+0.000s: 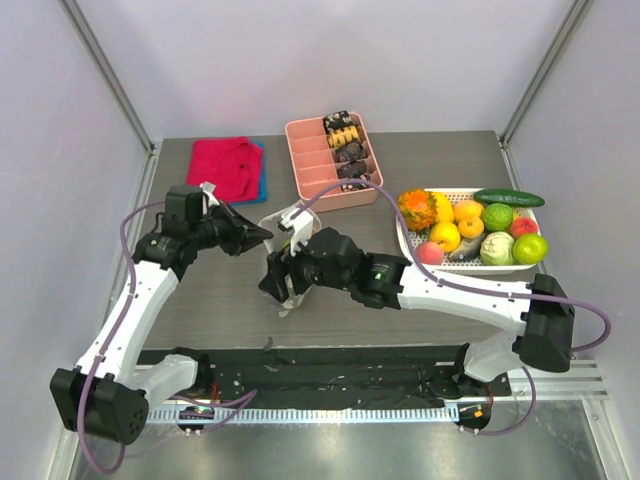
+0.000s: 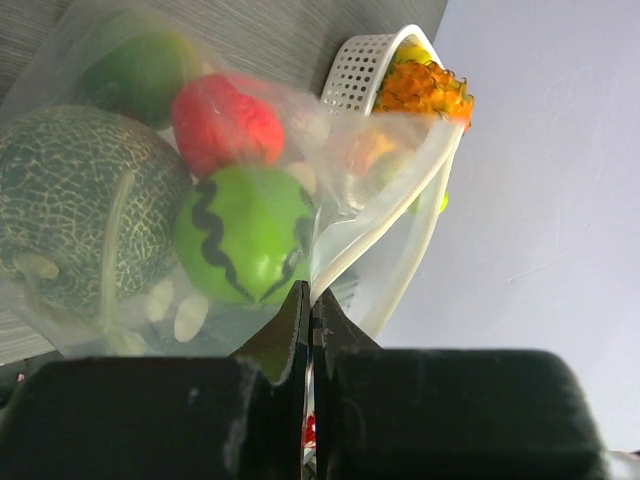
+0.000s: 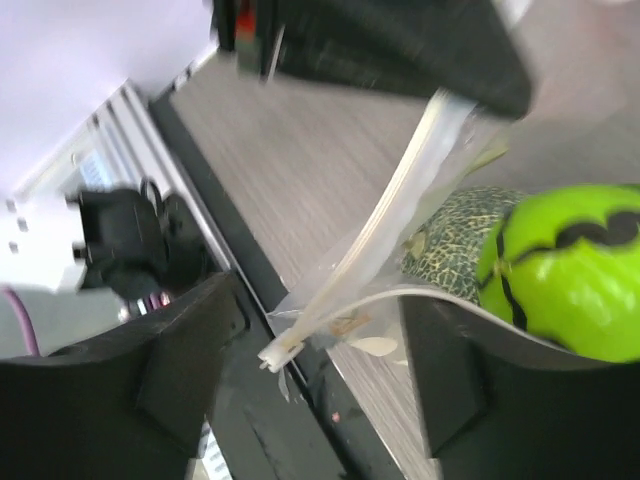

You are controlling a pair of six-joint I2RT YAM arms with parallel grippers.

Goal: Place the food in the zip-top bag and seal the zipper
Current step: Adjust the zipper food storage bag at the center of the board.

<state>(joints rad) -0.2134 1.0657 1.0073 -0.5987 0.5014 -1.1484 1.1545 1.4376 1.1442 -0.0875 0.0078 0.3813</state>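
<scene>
The zip-top bag [image 1: 288,232] stands upright at mid-table, held between the two arms. Through its clear wall I see the food: a red fruit [image 2: 225,120], a bright green ball with black stripes [image 2: 245,235] and a netted yellow-green melon [image 2: 80,200]. My left gripper [image 2: 310,300] is shut on the bag's top edge [image 1: 265,233]. The zipper [image 3: 400,200] runs as a pale strip, and its free end lies between the wide-apart fingers of my right gripper [image 3: 320,320], which touches nothing. That gripper [image 1: 282,288] sits at the bag's near side. The bag's mouth gapes beside the strip.
A white basket [image 1: 470,265] of toy fruits and vegetables stands at the right, its rim also behind the bag [image 2: 365,65]. A pink tray [image 1: 310,165] of dark and tan snacks and a red cloth [image 1: 222,165] lie at the back.
</scene>
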